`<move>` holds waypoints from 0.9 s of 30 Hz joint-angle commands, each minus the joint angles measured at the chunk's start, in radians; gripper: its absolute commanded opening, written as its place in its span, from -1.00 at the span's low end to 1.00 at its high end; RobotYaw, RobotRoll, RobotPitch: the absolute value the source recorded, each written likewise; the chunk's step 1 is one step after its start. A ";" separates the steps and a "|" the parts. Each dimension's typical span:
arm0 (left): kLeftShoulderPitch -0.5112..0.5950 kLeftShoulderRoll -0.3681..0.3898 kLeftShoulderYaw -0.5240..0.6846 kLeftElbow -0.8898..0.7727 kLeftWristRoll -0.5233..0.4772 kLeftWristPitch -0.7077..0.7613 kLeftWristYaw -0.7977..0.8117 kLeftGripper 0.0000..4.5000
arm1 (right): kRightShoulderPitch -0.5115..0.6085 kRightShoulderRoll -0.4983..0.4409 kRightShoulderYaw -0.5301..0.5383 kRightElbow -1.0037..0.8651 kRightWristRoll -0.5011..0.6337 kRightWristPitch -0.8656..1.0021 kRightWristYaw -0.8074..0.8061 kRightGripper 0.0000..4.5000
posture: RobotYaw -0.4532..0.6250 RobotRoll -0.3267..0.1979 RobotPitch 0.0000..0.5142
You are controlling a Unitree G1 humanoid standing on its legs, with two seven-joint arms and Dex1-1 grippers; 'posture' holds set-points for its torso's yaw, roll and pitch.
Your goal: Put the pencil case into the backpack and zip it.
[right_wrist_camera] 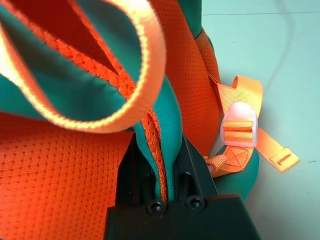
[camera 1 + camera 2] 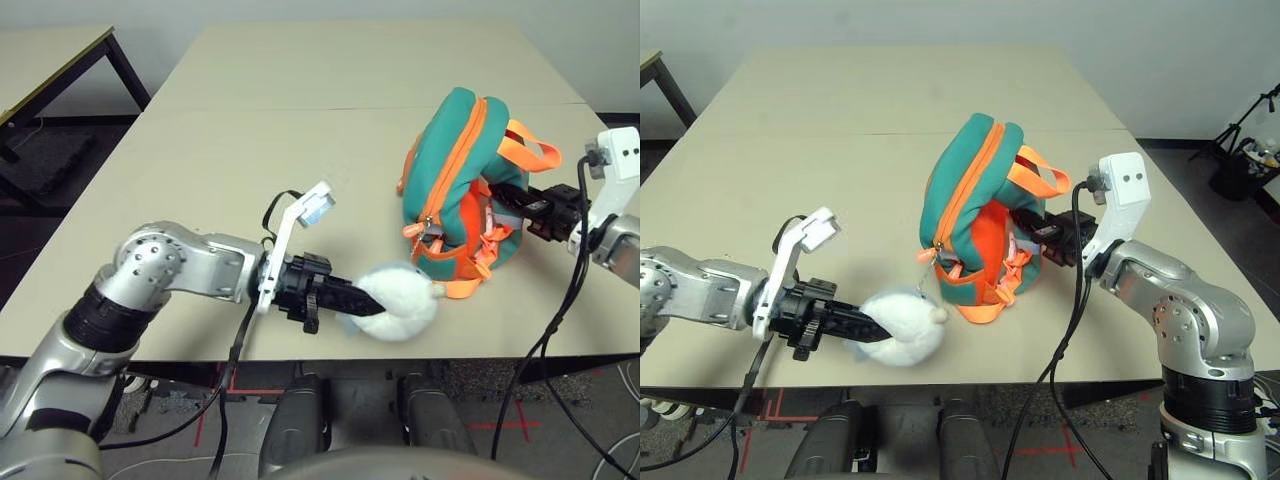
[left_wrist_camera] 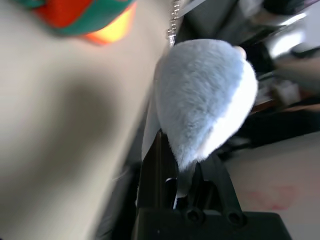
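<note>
The teal and orange backpack (image 2: 455,170) stands upright at the right of the table, its orange zipper (image 2: 965,185) facing me. My right gripper (image 1: 162,167) is shut on a teal and orange fabric seam at the backpack's back, beside the orange straps (image 1: 250,125). A grey-white plush toy (image 2: 400,300) hangs by a short chain from the backpack and lies near the table's front edge. My left gripper (image 2: 375,305) is shut on the plush toy (image 3: 200,100). The pencil case is out of view.
The beige table (image 2: 250,130) stretches far back and to the left. The plush toy lies close to the table's front edge. A second table (image 2: 50,50) stands beyond at the far left. Black cables hang from my right wrist (image 2: 1070,300).
</note>
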 commanded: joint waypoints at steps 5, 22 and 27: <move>-0.009 -0.117 -0.123 0.150 0.318 0.009 -0.136 -0.82 | 0.020 0.008 -0.005 0.048 -0.051 0.029 -0.025 -0.89 | -0.16 0.25 -0.41; 0.026 -0.366 -0.233 0.253 0.724 -0.083 -0.184 -0.82 | -0.014 -0.006 -0.011 0.083 -0.081 0.032 -0.004 -0.89 | -0.15 0.25 -0.33; 0.065 -0.393 -0.221 0.278 0.796 -0.117 -0.194 -0.82 | -0.041 0.001 -0.004 0.107 -0.099 0.017 0.010 -0.89 | -0.14 0.25 -0.37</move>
